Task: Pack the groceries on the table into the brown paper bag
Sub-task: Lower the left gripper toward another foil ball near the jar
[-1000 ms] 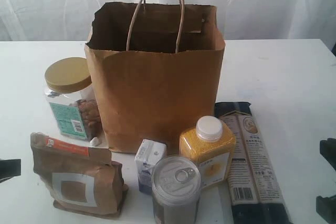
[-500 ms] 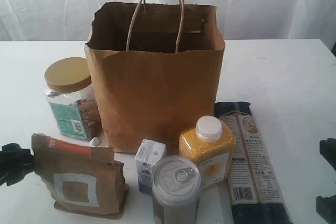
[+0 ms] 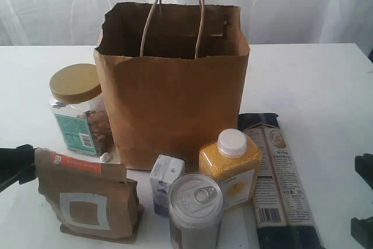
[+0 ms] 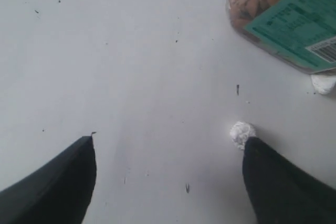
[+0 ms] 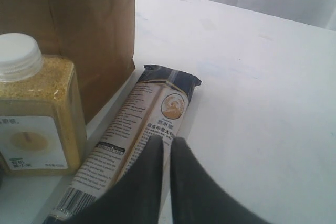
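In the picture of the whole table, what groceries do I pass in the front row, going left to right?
brown kraft pouch → small white-blue carton → pull-tab can → yellow white-capped bottle → long dark pasta pack

We look at the brown paper bag (image 3: 175, 103) from slightly above, our left wrist close over the table (image 4: 131, 51), our right wrist sharing the long dark pasta pack (image 5: 157, 108)
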Tool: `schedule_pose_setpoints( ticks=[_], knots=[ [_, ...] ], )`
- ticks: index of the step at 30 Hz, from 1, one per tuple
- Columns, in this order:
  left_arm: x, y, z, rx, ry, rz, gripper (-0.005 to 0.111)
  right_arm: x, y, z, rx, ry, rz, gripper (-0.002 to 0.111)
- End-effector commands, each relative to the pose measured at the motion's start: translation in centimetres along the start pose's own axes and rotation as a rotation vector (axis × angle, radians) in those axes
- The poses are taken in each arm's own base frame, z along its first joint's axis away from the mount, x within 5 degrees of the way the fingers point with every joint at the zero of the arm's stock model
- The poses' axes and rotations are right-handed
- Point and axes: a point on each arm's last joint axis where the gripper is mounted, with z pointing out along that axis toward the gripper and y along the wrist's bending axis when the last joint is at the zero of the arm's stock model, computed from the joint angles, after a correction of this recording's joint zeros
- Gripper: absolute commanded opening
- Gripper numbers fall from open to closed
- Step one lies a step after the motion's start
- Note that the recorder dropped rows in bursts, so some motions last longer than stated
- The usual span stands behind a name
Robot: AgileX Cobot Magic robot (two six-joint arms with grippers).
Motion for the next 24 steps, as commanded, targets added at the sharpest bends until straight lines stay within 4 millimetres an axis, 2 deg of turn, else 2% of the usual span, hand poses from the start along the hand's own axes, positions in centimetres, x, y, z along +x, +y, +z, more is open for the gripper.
schedule_pose_setpoints(
  ticks=[1, 6, 13, 17, 19, 24],
  knots=[
    [-0.6, -0.6, 1.1, -0.004, 0.026, 0.028, 0.072, 0.1, 0.0, 0.0, 0.004, -0.007, 0.001, 0.005],
    [-1.2, -2.1, 2.2, 0.014, 0.044, 0.063, 0.060, 0.1, 0.0, 0.0, 0.004, -0.007, 0.001, 0.005],
    [-1.1, -2.7, 4.0, 0.009, 0.072, 0.054, 0.060, 0.1, 0.0, 0.0, 0.004, -0.007, 0.001, 0.005],
    [-1.6, -2.9, 4.0, 0.031, 0.016, 0.053, 0.061, 0.1, 0.0, 0.0, 0.004, -0.007, 0.001, 0.005],
    [-1.5, -3.4, 4.0, 0.048, 0.001, 0.069, 0.067, 0.1, 0.0, 0.0, 0.004, -0.007, 0.001, 0.005],
    [-1.1, -4.0, 4.0, 0.062, 0.007, 0.106, 0.067, 0.1, 0.0, 0.0, 0.004, -0.007, 0.001, 0.005]
  ],
)
